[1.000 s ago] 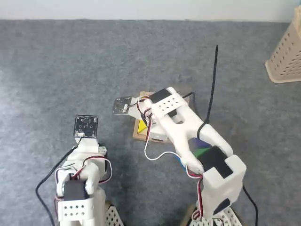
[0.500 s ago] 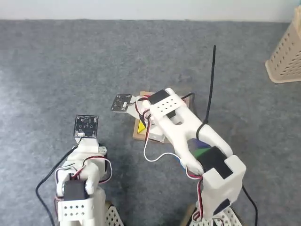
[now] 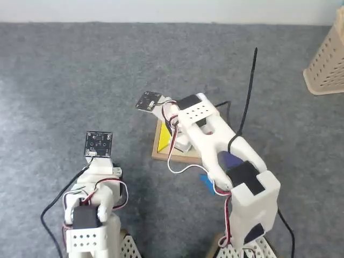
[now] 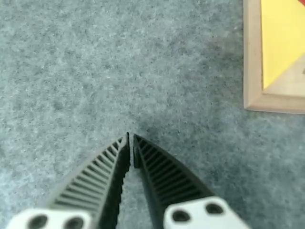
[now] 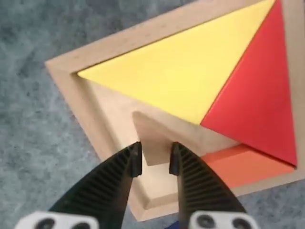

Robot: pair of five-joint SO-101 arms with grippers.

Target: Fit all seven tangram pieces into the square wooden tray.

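Right gripper [image 5: 155, 157] sits low over the bare corner of the tray [image 5: 95, 52]; jaws a narrow gap apart and, by the look of it, pinched on a pale wooden piece [image 5: 148, 136]. Yellow triangle [image 5: 190, 81], red triangle [image 5: 252, 105] and orange piece [image 5: 243, 164] are already seated.

Risks:
- the pale piece looks skewed to the pocket; let go like that, it could ride up on the yellow edge or the rim and sit proud;
- pushing down on a jammed corner could shove the tray or lift the seated pieces;
- blue piece [image 3: 206, 181] and purple piece [image 3: 228, 159] lie close under that arm; the arm or its white cable [image 3: 177, 169] could drag them.

Left gripper [image 4: 132, 138] is all but closed, holds nothing, and hangs over the surface just beside the tray corner.

Bench is covered in grey short-pile carpet; grippy, so pieces will snag rather than slide. Pale wall strip at the far edge; beige perforated basket [image 3: 328, 59] off to one side.
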